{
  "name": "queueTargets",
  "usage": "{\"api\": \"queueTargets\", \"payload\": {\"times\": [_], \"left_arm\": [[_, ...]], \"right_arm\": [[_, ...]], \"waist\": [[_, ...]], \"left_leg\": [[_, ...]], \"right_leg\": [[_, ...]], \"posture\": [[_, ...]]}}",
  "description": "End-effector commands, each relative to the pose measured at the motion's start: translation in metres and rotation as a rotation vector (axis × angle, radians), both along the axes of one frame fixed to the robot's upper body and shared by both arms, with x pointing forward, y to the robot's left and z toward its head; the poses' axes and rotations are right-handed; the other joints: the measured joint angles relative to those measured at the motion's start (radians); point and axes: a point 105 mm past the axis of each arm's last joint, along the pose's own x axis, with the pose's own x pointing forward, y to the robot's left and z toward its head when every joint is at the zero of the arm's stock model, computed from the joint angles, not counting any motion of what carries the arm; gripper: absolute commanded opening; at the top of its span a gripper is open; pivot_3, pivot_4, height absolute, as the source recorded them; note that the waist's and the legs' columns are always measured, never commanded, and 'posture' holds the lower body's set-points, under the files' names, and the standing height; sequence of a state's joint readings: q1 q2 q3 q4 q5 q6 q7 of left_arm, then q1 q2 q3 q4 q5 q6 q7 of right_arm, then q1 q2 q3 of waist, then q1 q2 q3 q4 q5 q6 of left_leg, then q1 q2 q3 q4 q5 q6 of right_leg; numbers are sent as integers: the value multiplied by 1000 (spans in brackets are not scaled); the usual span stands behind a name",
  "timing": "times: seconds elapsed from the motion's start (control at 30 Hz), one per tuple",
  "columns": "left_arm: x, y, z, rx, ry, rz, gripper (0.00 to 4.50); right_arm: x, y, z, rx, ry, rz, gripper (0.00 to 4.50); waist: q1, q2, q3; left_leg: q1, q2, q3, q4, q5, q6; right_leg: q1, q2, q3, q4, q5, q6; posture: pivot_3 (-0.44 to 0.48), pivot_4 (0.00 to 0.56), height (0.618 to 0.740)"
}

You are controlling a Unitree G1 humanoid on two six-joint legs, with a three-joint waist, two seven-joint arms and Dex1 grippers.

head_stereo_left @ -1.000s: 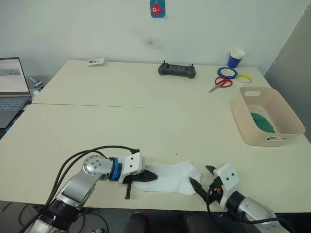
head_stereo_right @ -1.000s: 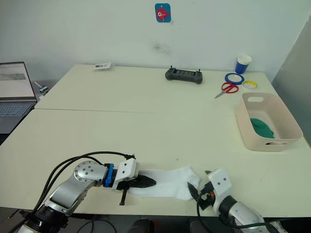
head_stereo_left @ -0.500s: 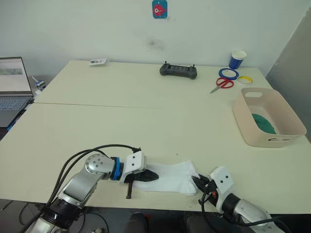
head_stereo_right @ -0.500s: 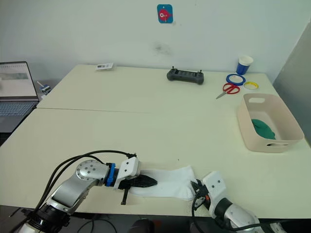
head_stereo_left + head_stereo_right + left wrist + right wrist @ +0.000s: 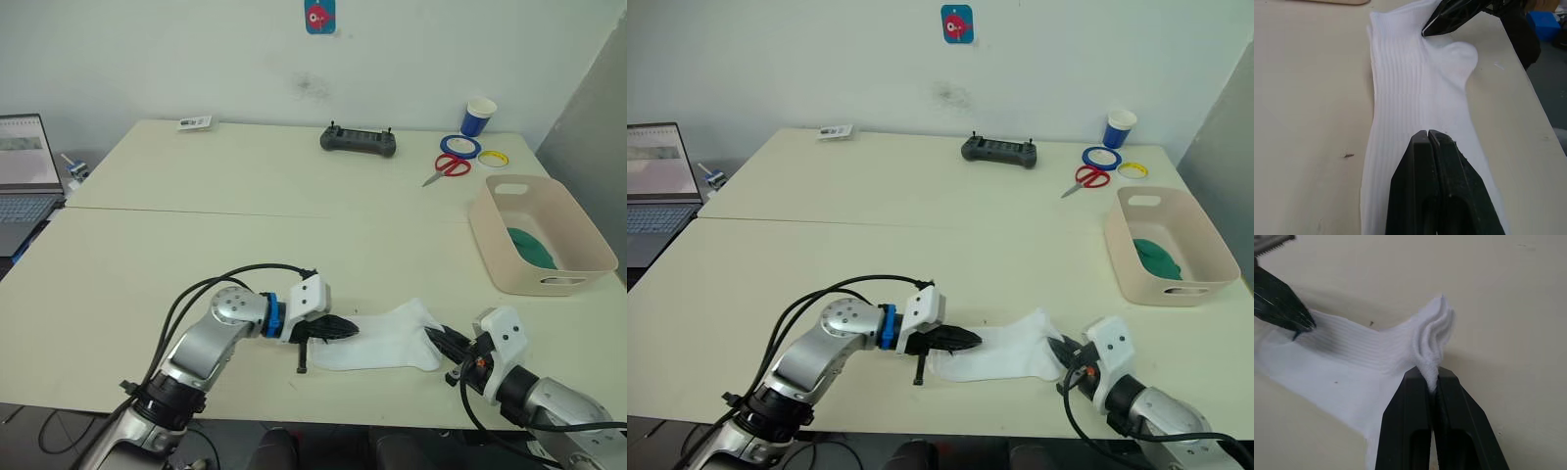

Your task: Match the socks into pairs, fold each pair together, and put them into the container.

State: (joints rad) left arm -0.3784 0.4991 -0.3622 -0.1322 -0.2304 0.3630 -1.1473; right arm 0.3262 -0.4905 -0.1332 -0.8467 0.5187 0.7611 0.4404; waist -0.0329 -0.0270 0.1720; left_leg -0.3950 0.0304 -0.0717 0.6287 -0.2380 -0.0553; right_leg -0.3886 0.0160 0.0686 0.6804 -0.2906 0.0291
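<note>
A white sock (image 5: 387,339) lies stretched out near the table's front edge. My left gripper (image 5: 353,330) is shut on its left end; in the left wrist view the closed fingers (image 5: 1420,161) press on the ribbed fabric (image 5: 1410,98). At the other end, my right gripper (image 5: 433,335) is shut on the sock, and its fingers (image 5: 1415,406) pinch a bunched fold of the sock (image 5: 1430,342) that rises off the table. The beige-pink container (image 5: 514,279) stands at the right with a dark green sock (image 5: 531,245) inside.
At the back lie a black controller (image 5: 358,142), red scissors (image 5: 448,167), a blue tape roll (image 5: 458,147), a yellow tape roll (image 5: 492,159) and a blue-and-white cup (image 5: 479,117). A laptop (image 5: 20,166) sits far left, a small card (image 5: 194,123) at the back left.
My right gripper has closed on the sock's right end. Both grippers and the sock have shifted to the right along the front edge.
</note>
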Motion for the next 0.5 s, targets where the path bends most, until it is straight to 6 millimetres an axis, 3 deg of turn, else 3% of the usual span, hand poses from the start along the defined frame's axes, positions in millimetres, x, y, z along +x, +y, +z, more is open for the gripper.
{"api": "queueTargets", "payload": {"times": [0.03,0.2,0.37,0.5], "left_arm": [[10,-7,-11,47,-9,28,0],[10,-3,-32,133,-4,8,0],[5,5,1,39,22,-15,0],[-1,21,6,113,-13,-64,0]], "right_arm": [[-9,23,20,65,-12,96,40],[-11,39,21,92,47,153,40],[-3,51,16,95,92,184,40],[4,58,15,69,108,232,40]], "waist": [[0,0,0],[1,0,0],[-2,0,0],[-2,1,1]], "left_leg": [[0,0,0,0,0,0],[0,-1,0,1,0,0],[-1,-1,0,1,0,0],[-1,0,0,1,0,0]], "right_leg": [[0,0,0,0,0,0],[1,0,1,0,1,1],[0,0,0,0,0,1],[0,0,0,0,0,0]], "posture": [[0,150,740],[0,150,740],[0,150,740],[0,150,740]]}}
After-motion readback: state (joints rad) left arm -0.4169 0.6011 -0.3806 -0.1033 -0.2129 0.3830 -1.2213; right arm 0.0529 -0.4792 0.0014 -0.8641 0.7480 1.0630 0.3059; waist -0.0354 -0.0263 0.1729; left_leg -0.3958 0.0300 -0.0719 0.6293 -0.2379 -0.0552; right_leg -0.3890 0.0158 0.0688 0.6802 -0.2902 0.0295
